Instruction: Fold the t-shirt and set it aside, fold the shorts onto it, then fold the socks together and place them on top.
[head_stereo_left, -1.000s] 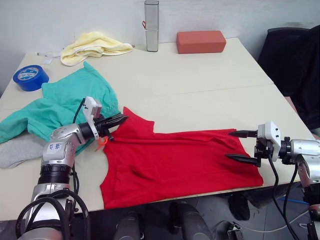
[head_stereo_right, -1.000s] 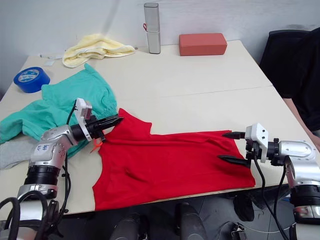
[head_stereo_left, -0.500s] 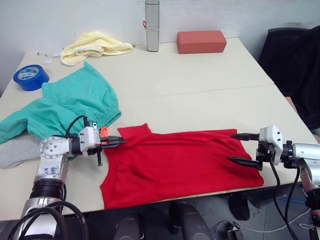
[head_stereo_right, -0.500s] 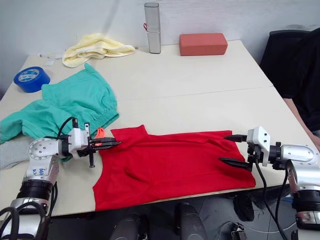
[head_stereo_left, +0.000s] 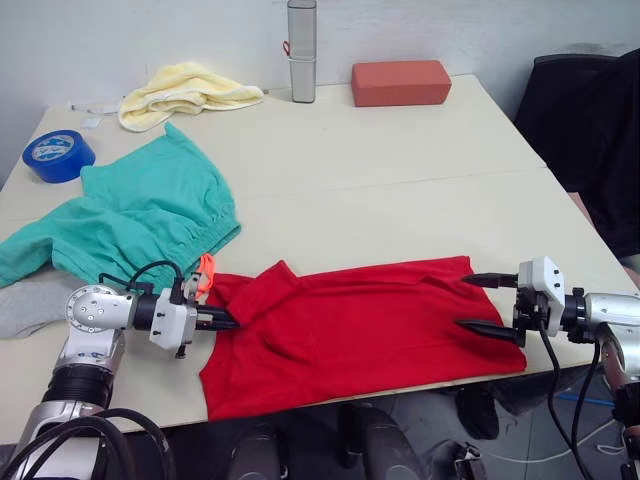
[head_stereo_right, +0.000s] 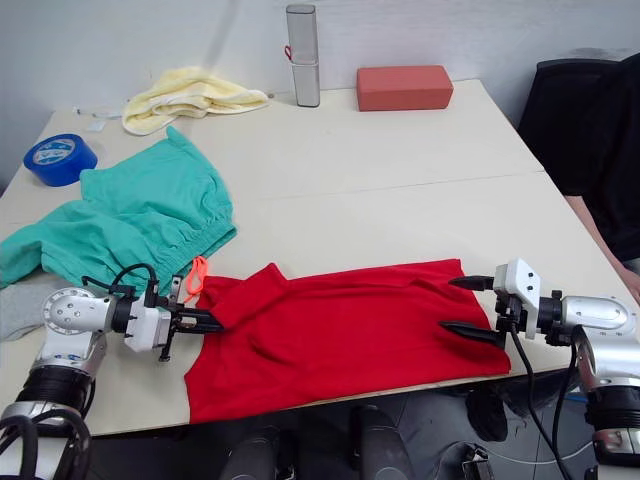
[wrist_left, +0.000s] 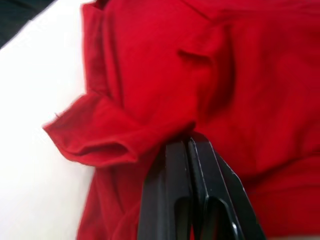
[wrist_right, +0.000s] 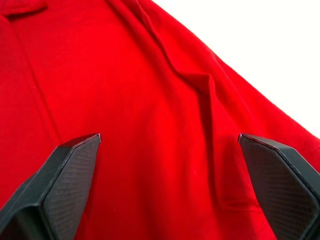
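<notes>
The red t-shirt (head_stereo_left: 370, 320) lies spread along the table's front edge, with its left sleeve bunched up. My left gripper (head_stereo_left: 228, 321) lies low at the shirt's left edge, shut on a fold of red fabric (wrist_left: 150, 135). At the shirt's right end my right gripper (head_stereo_left: 480, 303) hovers open, both fingertips over the cloth inside the hem, with only red cloth (wrist_right: 165, 100) between them. The teal shorts (head_stereo_left: 140, 215) lie crumpled at the left, their orange drawstring (head_stereo_left: 205, 272) beside my left gripper. A grey sock (head_stereo_left: 25, 305) pokes out at the far left, partly under the shorts.
Along the back of the table are a pale yellow cloth (head_stereo_left: 190, 88), a grey cylinder (head_stereo_left: 301, 38) and an orange-red block (head_stereo_left: 400, 82). A blue tape roll (head_stereo_left: 58, 155) sits at the back left. A dark chair (head_stereo_left: 590, 110) stands past the table's right side.
My left gripper has come down and toward the front edge with the shirt's sleeve in it, so the sleeve now lies bunched lower. The right gripper has barely moved.
</notes>
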